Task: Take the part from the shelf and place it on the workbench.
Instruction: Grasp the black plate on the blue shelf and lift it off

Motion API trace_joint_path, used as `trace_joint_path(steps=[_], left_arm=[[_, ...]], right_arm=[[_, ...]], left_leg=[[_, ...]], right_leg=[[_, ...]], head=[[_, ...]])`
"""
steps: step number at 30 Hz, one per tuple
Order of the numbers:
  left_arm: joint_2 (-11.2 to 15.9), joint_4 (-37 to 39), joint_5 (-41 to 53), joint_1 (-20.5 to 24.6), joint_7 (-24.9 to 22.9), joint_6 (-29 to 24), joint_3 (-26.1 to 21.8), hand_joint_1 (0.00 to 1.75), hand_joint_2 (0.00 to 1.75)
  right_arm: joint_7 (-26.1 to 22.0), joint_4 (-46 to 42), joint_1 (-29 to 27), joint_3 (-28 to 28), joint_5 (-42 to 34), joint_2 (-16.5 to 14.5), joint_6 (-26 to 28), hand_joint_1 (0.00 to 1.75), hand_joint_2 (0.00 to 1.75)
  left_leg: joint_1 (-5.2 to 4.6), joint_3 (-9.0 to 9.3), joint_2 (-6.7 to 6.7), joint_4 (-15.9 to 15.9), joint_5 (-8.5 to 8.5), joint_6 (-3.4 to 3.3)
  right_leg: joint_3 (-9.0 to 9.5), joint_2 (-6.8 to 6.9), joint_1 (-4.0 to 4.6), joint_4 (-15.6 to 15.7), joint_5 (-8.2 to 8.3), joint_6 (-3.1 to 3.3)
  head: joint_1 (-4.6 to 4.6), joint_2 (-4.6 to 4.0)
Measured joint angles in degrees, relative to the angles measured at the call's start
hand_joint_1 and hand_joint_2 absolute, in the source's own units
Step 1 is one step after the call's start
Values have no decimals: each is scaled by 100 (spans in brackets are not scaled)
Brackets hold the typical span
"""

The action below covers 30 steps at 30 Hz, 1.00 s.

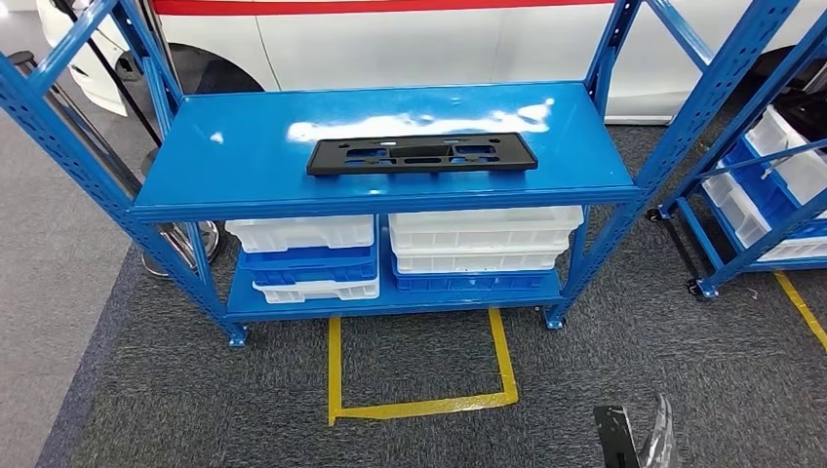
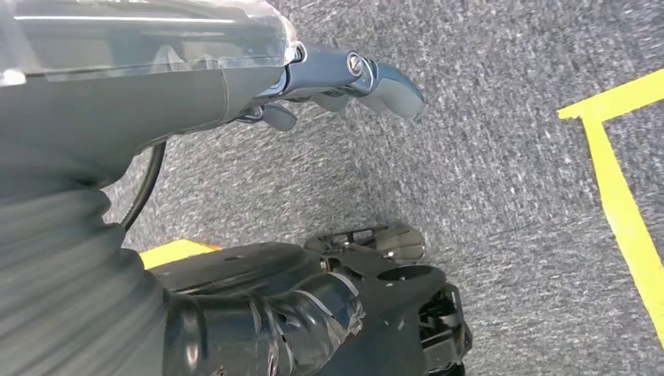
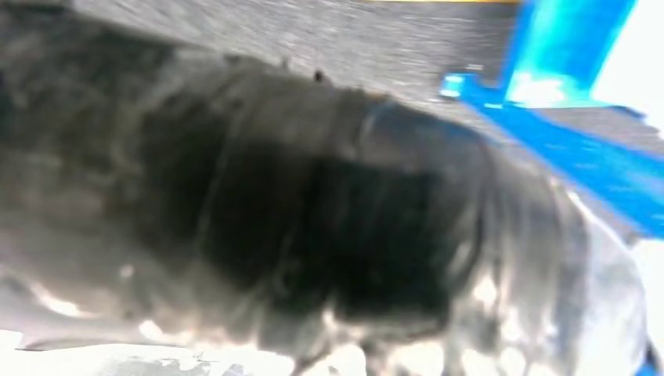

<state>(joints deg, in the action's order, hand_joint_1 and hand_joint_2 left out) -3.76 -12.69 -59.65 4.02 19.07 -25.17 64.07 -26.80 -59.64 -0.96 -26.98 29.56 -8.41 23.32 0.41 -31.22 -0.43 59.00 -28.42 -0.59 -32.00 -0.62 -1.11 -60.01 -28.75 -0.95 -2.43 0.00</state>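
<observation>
Left robot hand (image 2: pixel 344 78): grey, screw-jointed; right apparently dark, blurred.

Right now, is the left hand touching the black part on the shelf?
Apart. The left wrist view shows the left hand hanging over grey carpet, holding nothing, while the head view shows the black part lying alone on the blue shelf.

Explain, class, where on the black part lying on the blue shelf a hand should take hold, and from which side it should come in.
The black part lies flat, long side across the blue shelf. Probably best: grip its near long edge, coming from the front and slightly above, where the shelf is open between the uprights. Being thin and flat, it offers little from straight above; its slots might give the fingers purchase. The left hand hangs over the carpet.
</observation>
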Motion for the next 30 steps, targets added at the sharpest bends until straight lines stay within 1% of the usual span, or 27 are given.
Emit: trace_joint_path(steps=[7,11,15,20,22,26,28,30], left_arm=[[-20,80,-291,86,114,-88,487,0,175],[-28,128,-413,134,159,-121,737,0,175],[-42,173,-494,172,196,-145,952,0,175],[-58,215,-564,229,200,-186,1172,0,175],[-59,220,-568,245,199,-199,1225,0,175],[-61,220,-569,261,184,-207,1313,0,175],[-64,221,-570,298,166,-208,1382,0,175],[-71,222,-571,338,142,-209,1455,0,175]], right_arm=[[-176,-1025,-77,1152,83,52,287,0,0],[-272,-1499,-61,1849,134,110,375,0,175],[-314,-1883,63,2642,177,196,388,0,175],[-271,-2254,351,3576,233,369,323,0,175],[-251,-2361,458,3848,224,416,252,0,175],[-215,-2500,709,4194,109,447,56,0,175],[-201,-2567,905,4482,19,468,-79,0,87],[-175,-2617,1091,4770,-88,472,-227,0,87]], left_leg=[[0,5,0,0,1,0],[0,3,0,0,1,0],[0,4,0,0,3,0],[0,4,0,0,6,-3],[0,5,-1,1,6,-3],[0,-3,-5,0,7,-1],[0,-1,-4,1,8,-1],[0,-1,-7,1,10,-1]], right_leg=[[0,1,1,-2,1,0],[1,1,1,-3,1,0],[1,1,1,-3,1,0],[0,1,1,-4,2,0],[0,1,1,-3,2,0],[-3,4,0,-5,4,-1],[-4,1,1,-5,6,0],[-2,6,1,-5,6,0]], head=[[0,0],[0,0],[0,0],[0,0],[0,0],[0,0],[0,0],[-1,0]])
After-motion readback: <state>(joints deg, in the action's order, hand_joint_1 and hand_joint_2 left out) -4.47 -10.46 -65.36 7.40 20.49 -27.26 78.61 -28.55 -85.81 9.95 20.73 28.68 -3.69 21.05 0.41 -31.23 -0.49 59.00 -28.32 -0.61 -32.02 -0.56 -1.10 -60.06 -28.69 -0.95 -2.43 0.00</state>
